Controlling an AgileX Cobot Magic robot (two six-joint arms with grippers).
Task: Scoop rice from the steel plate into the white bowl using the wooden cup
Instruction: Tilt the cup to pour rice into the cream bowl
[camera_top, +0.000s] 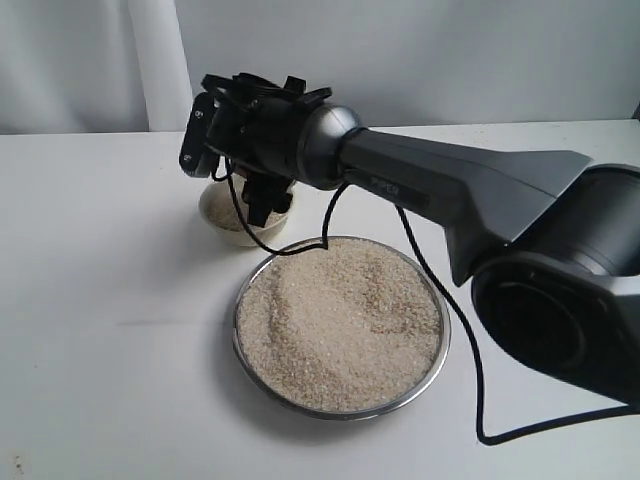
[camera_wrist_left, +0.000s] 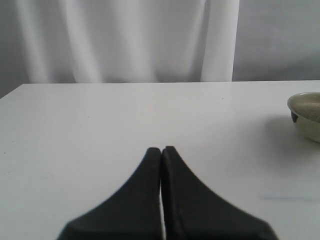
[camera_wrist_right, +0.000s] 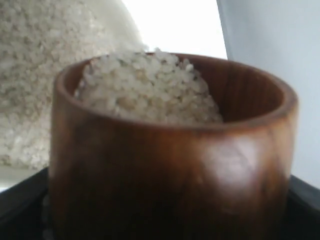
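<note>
My right gripper (camera_wrist_right: 165, 205) is shut on the wooden cup (camera_wrist_right: 170, 150), which fills the right wrist view and holds a heap of rice (camera_wrist_right: 145, 92). Just beyond the cup is the white bowl (camera_wrist_right: 117, 27), with more rice (camera_wrist_right: 30, 75) inside. In the exterior view my right gripper (camera_top: 262, 200) hangs over the white bowl (camera_top: 215, 212) and hides the cup. The steel plate (camera_top: 340, 412) lies nearer the front, full of rice (camera_top: 340, 320). My left gripper (camera_wrist_left: 161, 149) is shut and empty, well above the bare table, with the white bowl (camera_wrist_left: 306, 117) off to one side.
The right arm (camera_top: 480, 190) stretches across the back of the plate, and its black cable (camera_top: 450, 320) droops past the plate's right rim onto the white table (camera_top: 110, 330). A pale curtain (camera_wrist_left: 125, 40) hangs behind the table.
</note>
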